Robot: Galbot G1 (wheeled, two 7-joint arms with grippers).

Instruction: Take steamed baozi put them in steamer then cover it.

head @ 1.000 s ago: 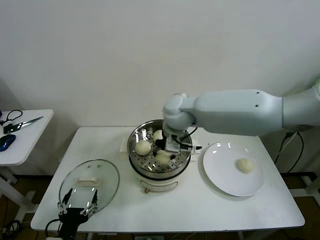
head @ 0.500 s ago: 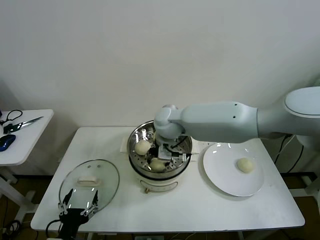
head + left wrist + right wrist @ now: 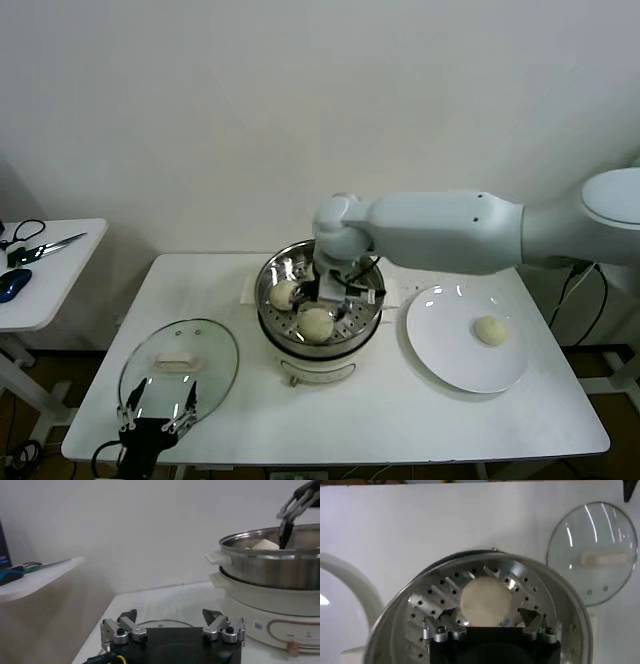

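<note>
- The white worktop (image 3: 400, 420) carries everything; a smaller side table (image 3: 45, 285) with scissors (image 3: 45, 247) stands at its 9 o'clock.
- The right arm (image 3: 450, 232) reaches in from 3 o'clock over the steamer.
- The steamer (image 3: 318, 350), a steel pot on a cream base, stands at the worktop's centre, uncovered.
- The white plate (image 3: 450, 350) lies just beside the steamer at its 3 o'clock.
- The cover (image 3: 215, 350), clear glass with a cream knob, lies flat on the worktop at the steamer's 8 o'clock, well apart from the pot.
- The right tool (image 3: 335, 292) hangs over the pot's perforated tray, its fingers spread apart and holding nothing; the right wrist view shows a baozi lying free between them.
- The left tool (image 3: 158, 412) sits at the worktop's near edge, at the cover's 6 o'clock, fingers apart and empty.
- Three steamed baozi are in the pot: one (image 3: 316, 324) toward 6 o'clock, one (image 3: 283, 294) toward 9 o'clock, one toward 12 o'clock, mostly hidden behind the right tool.
- Another baozi (image 3: 490, 330) rests on the plate, right of its centre.
</note>
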